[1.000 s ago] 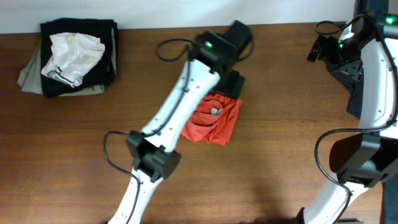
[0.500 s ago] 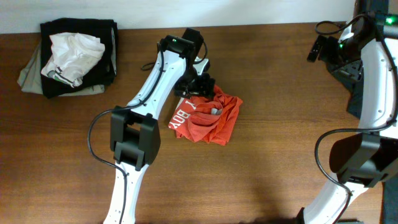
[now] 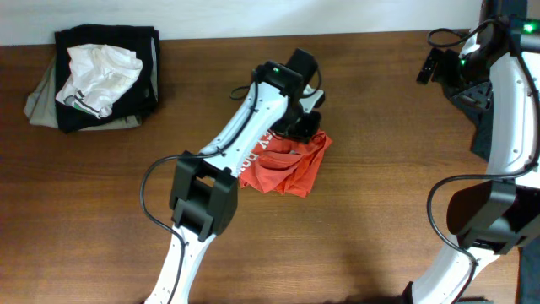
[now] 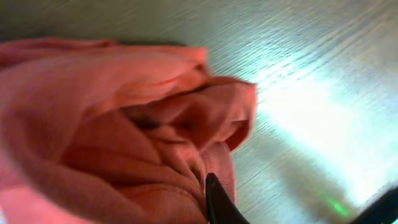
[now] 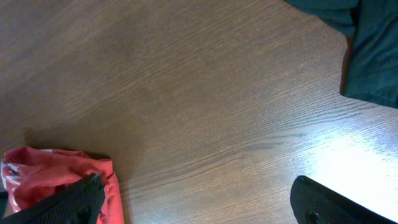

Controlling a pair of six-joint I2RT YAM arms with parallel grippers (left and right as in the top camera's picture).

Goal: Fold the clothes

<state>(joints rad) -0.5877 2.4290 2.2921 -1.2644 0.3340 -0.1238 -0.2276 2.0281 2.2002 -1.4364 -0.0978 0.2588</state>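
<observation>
One red-orange T-shirt (image 3: 287, 165) lies crumpled near the middle of the surface (image 3: 380, 211). The left claw (image 3: 305, 127) pinches its far edge. The right claw (image 5: 196, 186) stands wide, well apart.

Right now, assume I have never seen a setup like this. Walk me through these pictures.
Two white robot arms work at a wooden table. The wide picture looks down from above; the other two come from cameras on each wrist. A crumpled red-orange T-shirt lies mid-table, and a pile of other clothes sits at the far left corner. The left claw is held above the table, at a raised part of the shirt; whether it has pinched the cloth is unclear. The right claw hangs open over bare wood, holding nothing.
</observation>
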